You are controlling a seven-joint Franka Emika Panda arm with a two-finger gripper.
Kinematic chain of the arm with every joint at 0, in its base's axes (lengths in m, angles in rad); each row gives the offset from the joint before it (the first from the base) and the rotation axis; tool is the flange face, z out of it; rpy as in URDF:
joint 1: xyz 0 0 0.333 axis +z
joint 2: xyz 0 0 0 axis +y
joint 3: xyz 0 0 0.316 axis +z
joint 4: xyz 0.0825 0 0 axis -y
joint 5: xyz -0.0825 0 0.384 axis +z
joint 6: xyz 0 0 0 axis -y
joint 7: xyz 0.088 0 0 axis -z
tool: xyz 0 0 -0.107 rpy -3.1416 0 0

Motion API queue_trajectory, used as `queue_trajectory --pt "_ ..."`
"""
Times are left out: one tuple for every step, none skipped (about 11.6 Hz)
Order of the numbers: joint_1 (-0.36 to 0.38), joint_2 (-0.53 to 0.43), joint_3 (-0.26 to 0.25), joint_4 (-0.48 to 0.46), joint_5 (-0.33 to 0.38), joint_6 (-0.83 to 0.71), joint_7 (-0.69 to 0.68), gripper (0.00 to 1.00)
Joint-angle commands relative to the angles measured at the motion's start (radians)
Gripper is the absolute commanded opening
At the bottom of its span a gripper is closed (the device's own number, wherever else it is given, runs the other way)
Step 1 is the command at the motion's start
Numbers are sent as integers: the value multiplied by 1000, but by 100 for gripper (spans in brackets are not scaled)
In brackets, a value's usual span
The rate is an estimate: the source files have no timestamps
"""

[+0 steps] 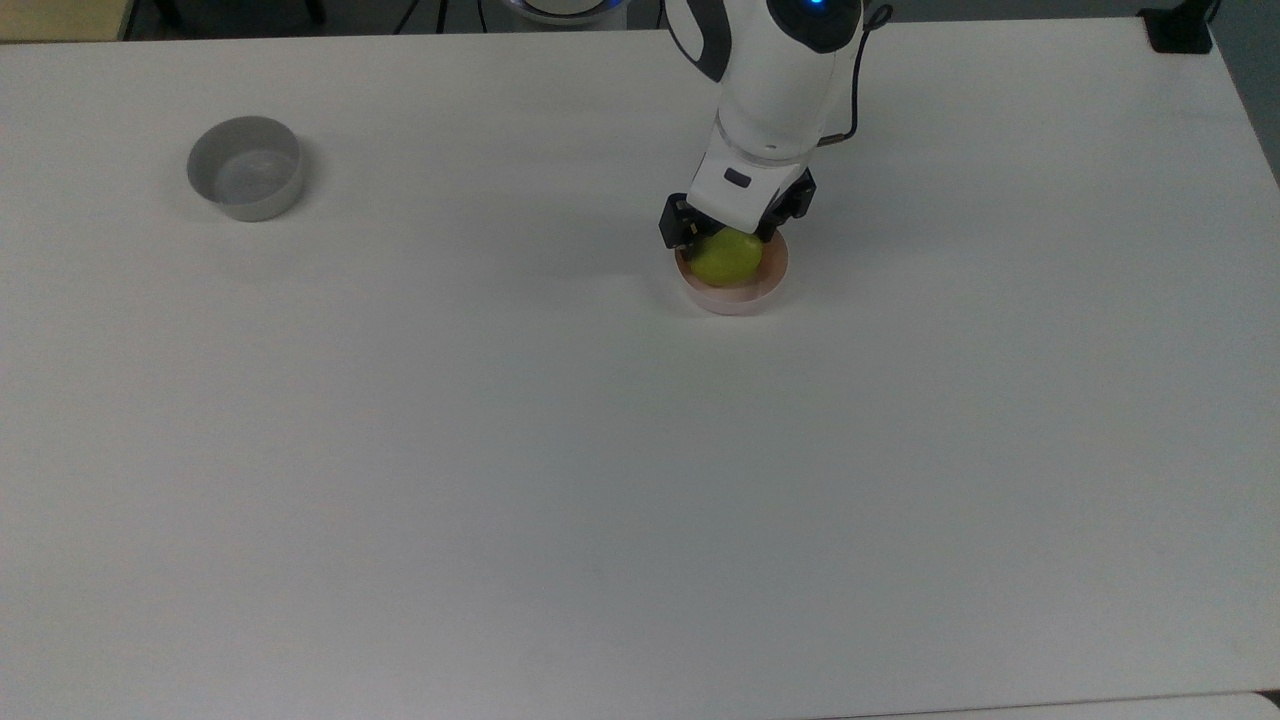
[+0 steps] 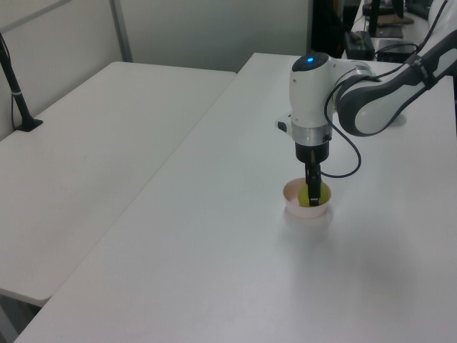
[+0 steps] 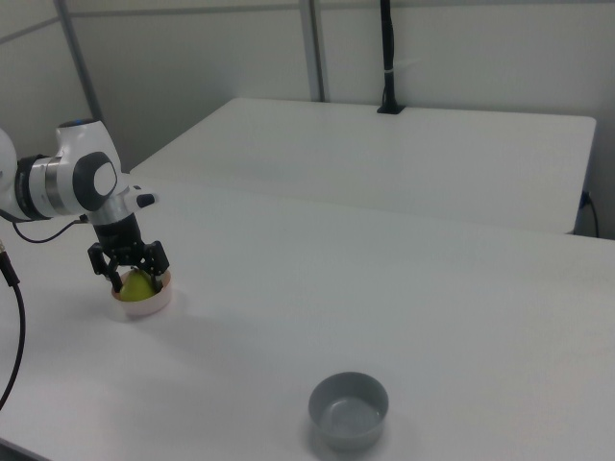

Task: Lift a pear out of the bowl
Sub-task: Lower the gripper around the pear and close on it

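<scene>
1. Even, diffuse overhead light fills all three views; the white desk [image 1: 500,450] reads bright with a faint cool, greenish cast.
2. Shadows are soft and pale: a weak smudge beside the grey bowl [image 1: 244,167] and a dim patch on the top view's left of the pink bowl [image 1: 735,292].
3. No hard glare on the desk.
4. The left and right views are softer, with fine detail smeared.
</scene>
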State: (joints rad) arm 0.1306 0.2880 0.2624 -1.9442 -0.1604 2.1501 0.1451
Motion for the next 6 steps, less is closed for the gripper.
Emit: queue_trajectory --pt "0 -3 -2 -15 -18 31 10 94" --pt "-2 -1 -2 -15 -18 33 10 94" --pt "0 5 -2 -15 -18 33 10 94" --pt "1 8 -2 -15 -21 34 10 94" --pt "1 7 -2 -15 -30 33 10 88" --pt "1 7 -2 -15 -31 33 10 75"
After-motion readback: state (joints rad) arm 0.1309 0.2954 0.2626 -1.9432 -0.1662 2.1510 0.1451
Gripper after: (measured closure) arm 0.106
